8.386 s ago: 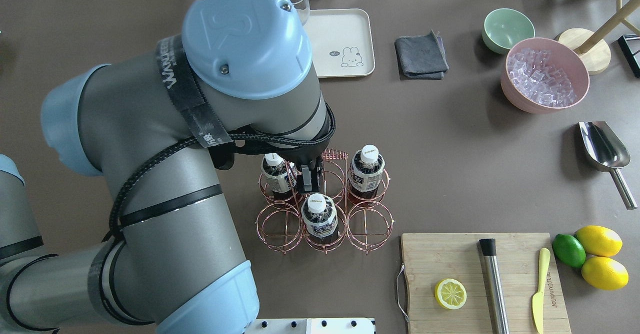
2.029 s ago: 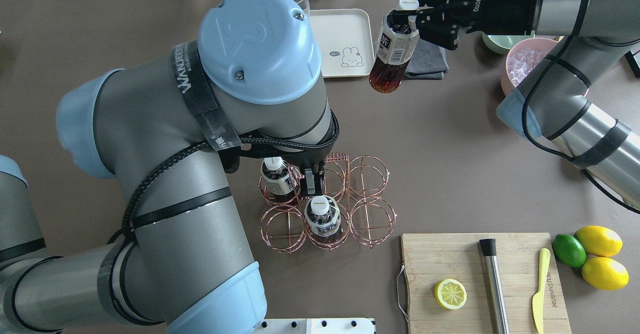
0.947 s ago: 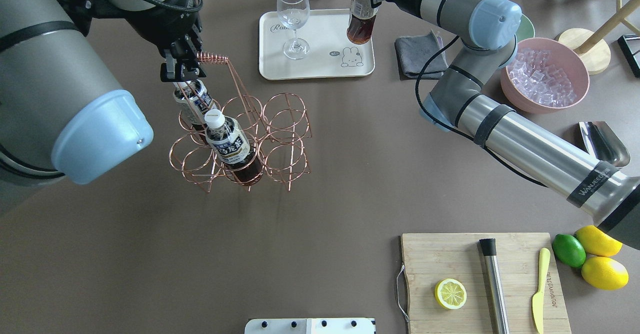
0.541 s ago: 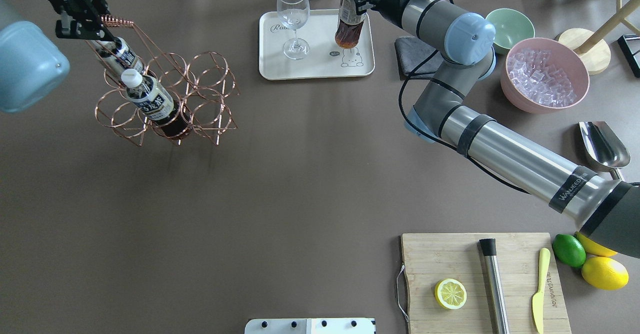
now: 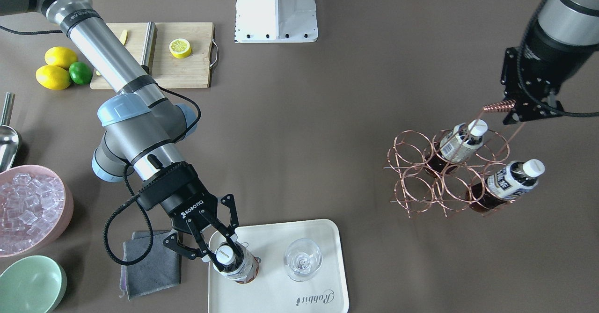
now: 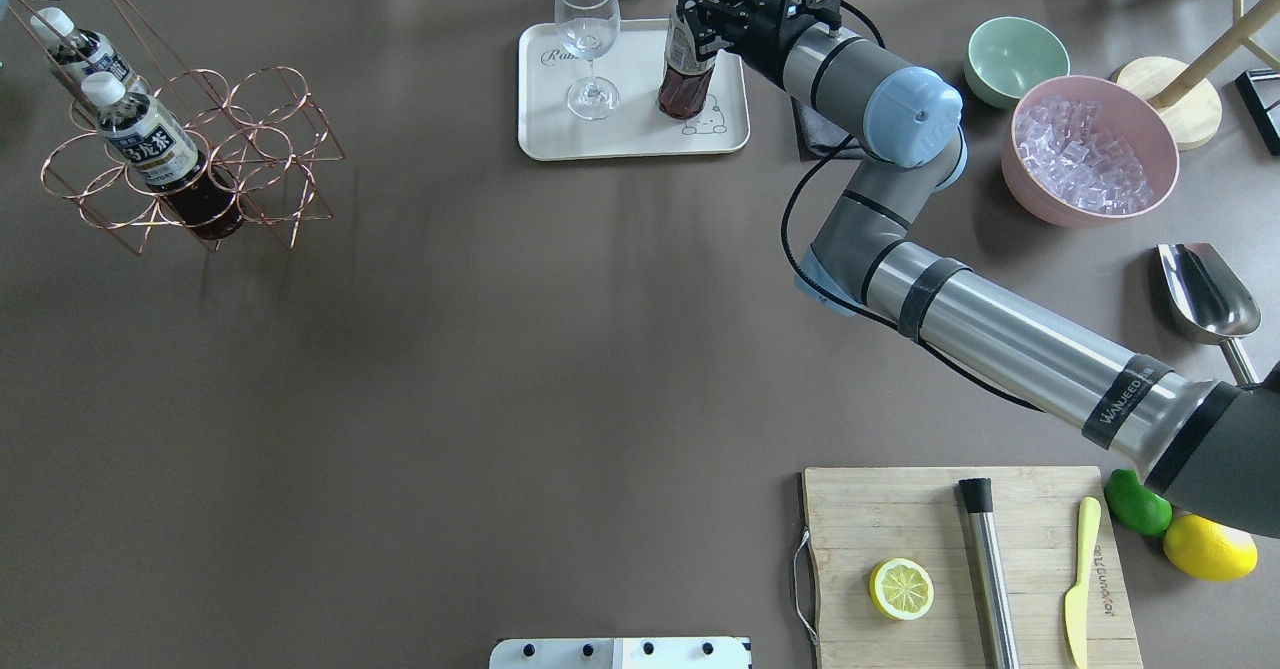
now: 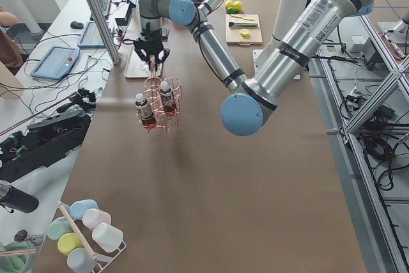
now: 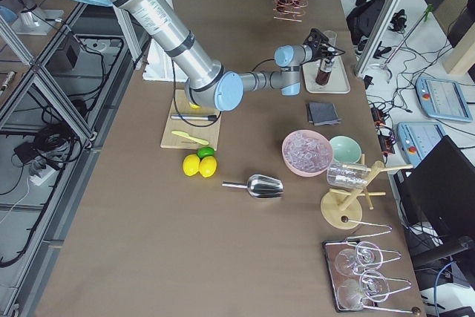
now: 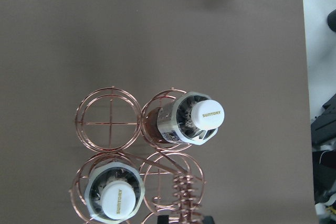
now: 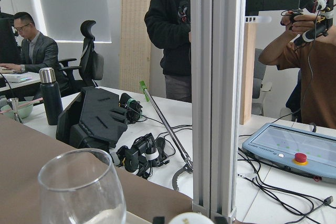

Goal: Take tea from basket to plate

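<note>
The right gripper (image 5: 222,251) fingers clamp the tea bottle (image 6: 685,79) at its neck, holding it upright on or just above the plate (image 6: 545,135), beside the wine glass (image 6: 587,9), for a stable set-down. The left gripper (image 5: 512,109) fingers clench the basket (image 5: 442,172) handle, well apart from the plate.

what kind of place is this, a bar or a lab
Most likely a robotics lab staged as a drinks bar: a robot arm works at the table, an aluminium frame post and a control pendant sit beside it, and the table holds an ice bowl, lemons and a wine glass.
</note>
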Robot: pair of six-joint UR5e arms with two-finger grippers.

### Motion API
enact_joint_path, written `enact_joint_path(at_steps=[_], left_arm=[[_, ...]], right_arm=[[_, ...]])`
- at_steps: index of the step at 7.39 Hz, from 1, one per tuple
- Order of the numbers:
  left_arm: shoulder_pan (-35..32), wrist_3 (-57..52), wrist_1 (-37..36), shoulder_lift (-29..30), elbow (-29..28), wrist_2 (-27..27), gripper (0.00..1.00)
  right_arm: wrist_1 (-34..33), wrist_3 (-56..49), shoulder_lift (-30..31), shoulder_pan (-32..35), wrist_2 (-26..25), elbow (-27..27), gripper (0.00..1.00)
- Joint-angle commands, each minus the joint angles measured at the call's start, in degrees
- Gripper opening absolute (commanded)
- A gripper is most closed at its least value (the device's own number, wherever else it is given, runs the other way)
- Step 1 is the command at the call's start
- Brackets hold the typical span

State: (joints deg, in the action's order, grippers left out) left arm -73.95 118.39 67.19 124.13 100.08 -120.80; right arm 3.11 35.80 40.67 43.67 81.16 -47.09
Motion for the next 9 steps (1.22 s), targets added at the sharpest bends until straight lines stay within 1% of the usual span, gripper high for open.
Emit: enact_joint_path(at_steps=[1, 2, 3, 4, 5, 6, 7, 9], left_arm=[[-5.1, -3.6, 9.7, 0.1, -12.1, 0.0, 0.00], [-6.4, -6.0, 13.1, 0.1, -16.0, -0.9, 0.00], [-7.3, -8.0, 15.7, 1.0, -20.8, -1.7, 0.00], [-8.1, -9.5, 18.4, 1.2, -24.2, -1.7, 0.00], [-8.9, -11.0, 20.2, 1.2, -26.7, -1.7, 0.00], [-9.6, -12.1, 20.8, 1.5, -27.6, -1.7, 0.00], [-10.0, -12.8, 20.8, 1.5, -28.1, -1.7, 0.00], [-10.6, -13.5, 20.8, 1.5, -28.3, -1.7, 0.00]], right_arm=[[0.1, -3.5, 0.1, 0.0, 0.1, -0.2, 0.50], [-0.1, -3.6, 0.1, 0.0, 0.2, -0.4, 0.99], [-0.5, -3.8, 0.1, 0.4, 0.5, -1.1, 1.00], [-1.8, -5.1, 0.2, 1.5, 2.1, -1.9, 1.00], [-6.8, -6.7, 1.1, 3.8, 7.5, -6.9, 1.00], [-11.6, -7.1, 3.9, 5.6, 12.1, -14.5, 1.00], [-18.2, -7.1, 6.9, 6.7, 16.5, -20.6, 1.00], [-28.1, -6.9, 10.0, 8.6, 22.5, -26.1, 1.00]])
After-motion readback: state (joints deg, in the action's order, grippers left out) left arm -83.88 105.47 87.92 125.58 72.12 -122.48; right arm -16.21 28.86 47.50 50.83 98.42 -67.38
